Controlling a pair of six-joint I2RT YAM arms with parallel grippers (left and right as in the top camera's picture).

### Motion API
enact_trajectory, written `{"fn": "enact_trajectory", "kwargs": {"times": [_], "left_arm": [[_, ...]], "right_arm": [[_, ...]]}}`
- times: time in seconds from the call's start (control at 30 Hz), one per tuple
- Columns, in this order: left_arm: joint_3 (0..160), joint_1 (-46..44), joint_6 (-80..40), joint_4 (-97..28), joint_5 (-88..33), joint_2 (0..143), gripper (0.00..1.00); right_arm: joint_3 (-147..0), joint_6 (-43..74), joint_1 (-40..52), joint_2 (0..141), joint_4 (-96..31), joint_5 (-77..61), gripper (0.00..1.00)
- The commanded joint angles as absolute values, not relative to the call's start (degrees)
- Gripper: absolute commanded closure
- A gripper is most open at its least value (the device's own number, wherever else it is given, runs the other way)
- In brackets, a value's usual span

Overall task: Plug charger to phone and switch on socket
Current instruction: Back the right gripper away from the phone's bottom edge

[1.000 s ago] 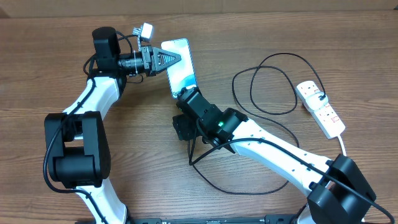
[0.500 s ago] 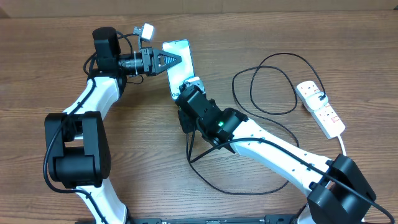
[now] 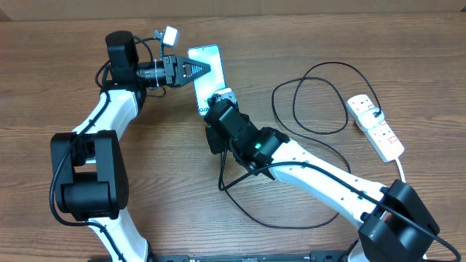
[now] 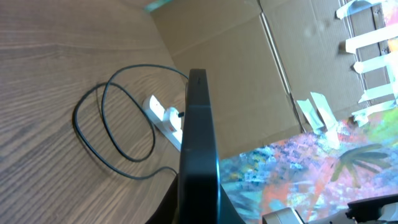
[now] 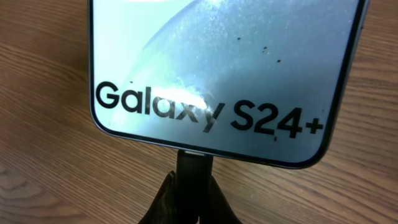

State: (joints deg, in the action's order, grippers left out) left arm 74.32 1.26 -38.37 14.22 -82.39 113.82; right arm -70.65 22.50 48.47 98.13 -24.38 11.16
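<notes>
- Phone point(image 3: 212, 81) is held up over the far middle of the table point(image 3: 58, 87), its edge pinched in your left gripper point(image 3: 206, 68).
- Your right gripper point(image 5: 194, 193) clamps the charger point(image 5: 194, 163) by its connector, which meets the phone's bottom edge.
- Your right arm point(image 3: 306, 164) hides that joint from overhead.
- The charger's slack loops between that arm and the socket point(image 3: 375, 127).

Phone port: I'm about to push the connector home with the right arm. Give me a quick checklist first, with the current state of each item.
1. Left gripper bracing the phone: ok, it is closed on the phone's side edge.
2. Right gripper holding the charger: ok, the connector sits between its fingers.
3. Connector lined up with the port: ok, it meets the middle of the phone's bottom edge.
4. Connector fully seated: cannot tell from the right wrist view.
5. Cable reaching the socket: ok, it runs to the socket's far end.
6. Socket switch on: cannot tell, too small.
</notes>
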Motion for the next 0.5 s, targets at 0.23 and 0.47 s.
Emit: {"fn": "enact_trajectory", "kwargs": {"times": [0.23, 0.47], "left_arm": [[74.0, -0.1, -32.0, 11.8, -90.7, 113.8, 0.96], [74.0, -0.1, -25.7, 3.6, -90.6, 113.8, 0.96]], "right_arm": [[-73.9, 22.5, 47.9, 96.9, -16.8, 14.1, 0.96], [-75.0, 23.7, 46.5, 96.2, -16.3, 11.3, 0.96]]}}
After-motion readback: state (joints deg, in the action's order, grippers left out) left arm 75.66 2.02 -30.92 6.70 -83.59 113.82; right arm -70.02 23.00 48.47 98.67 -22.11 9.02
